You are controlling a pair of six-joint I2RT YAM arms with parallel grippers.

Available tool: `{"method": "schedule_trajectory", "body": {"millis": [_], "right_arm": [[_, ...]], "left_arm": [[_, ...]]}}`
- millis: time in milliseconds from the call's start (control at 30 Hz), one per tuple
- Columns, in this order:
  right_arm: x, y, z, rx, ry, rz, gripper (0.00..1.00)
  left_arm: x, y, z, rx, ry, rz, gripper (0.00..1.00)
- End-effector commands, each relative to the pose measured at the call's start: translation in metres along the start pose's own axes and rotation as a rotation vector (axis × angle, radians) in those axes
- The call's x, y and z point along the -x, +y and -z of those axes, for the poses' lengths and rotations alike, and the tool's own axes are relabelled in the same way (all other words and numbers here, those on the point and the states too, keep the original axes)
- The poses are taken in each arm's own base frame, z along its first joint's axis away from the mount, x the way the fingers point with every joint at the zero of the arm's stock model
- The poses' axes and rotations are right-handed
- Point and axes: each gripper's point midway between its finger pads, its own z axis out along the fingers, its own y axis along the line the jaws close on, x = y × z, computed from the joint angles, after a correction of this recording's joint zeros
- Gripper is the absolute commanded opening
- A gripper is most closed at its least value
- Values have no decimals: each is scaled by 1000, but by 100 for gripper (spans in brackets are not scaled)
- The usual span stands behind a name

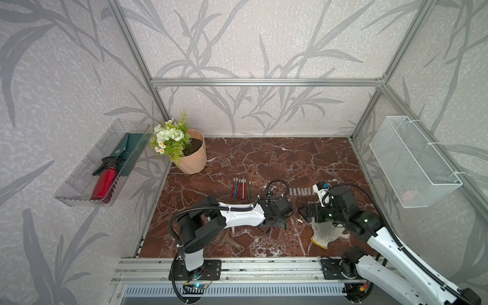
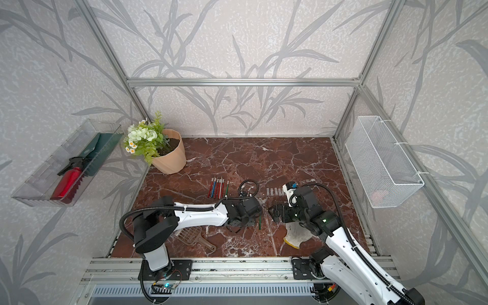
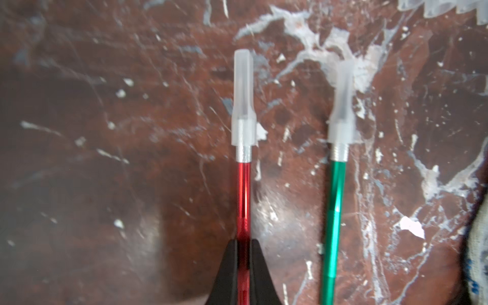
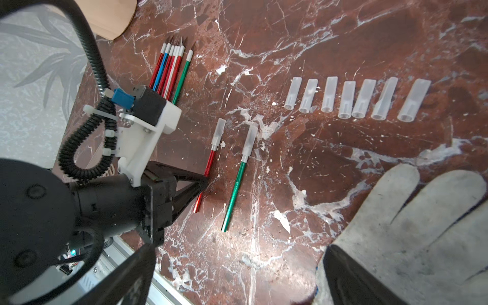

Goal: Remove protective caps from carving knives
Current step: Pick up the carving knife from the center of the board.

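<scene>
My left gripper [image 3: 243,247] is shut on the handle of a red carving knife [image 3: 244,200], whose tip wears a translucent protective cap [image 3: 243,89]. Beside it on the table lies a green carving knife [image 3: 334,211], also capped [image 3: 341,97]. The right wrist view shows the same pair, the red knife [image 4: 211,161] and the green one [image 4: 234,190], with the left gripper [image 4: 203,182] clamped mid-handle. Several loose caps [image 4: 356,99] lie in a row. A bundle of uncapped knives [image 1: 241,188] rests further back. My right gripper [image 1: 303,212] hovers open and empty, just right of the left gripper.
A white work glove [image 1: 324,233] lies under the right arm. A brown slotted scoop [image 1: 229,241] sits near the front left. A flower pot [image 1: 194,158] stands at the back left corner. A clear bin [image 1: 79,184] and a wire basket [image 1: 414,161] hang on the side walls.
</scene>
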Motion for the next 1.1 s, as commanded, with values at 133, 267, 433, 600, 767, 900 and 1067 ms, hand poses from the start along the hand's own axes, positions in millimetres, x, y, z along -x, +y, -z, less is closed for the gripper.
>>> {"method": "schedule_trajectory", "body": {"millis": [133, 267, 433, 600, 767, 900, 1067], "right_arm": [[25, 5, -20, 12, -50, -32, 96], [36, 13, -33, 41, -25, -64, 88], [49, 22, -47, 78, -12, -113, 80], [52, 24, -58, 74, -5, -131, 71], [56, 32, -58, 83, -2, -152, 62], [57, 37, -59, 100, 7, -144, 58], [58, 48, -71, 159, 56, -124, 54]], "left_arm": [[3, 7, -1, -103, 10, -129, 8], [11, 3, 8, -151, -21, -193, 8], [22, 6, 17, -226, -62, -226, 8], [26, 8, 28, -266, -95, -268, 8], [28, 13, 36, -258, -104, -276, 8], [34, 13, 45, -264, -136, -272, 9], [42, 4, 48, -339, -191, -271, 8]]}}
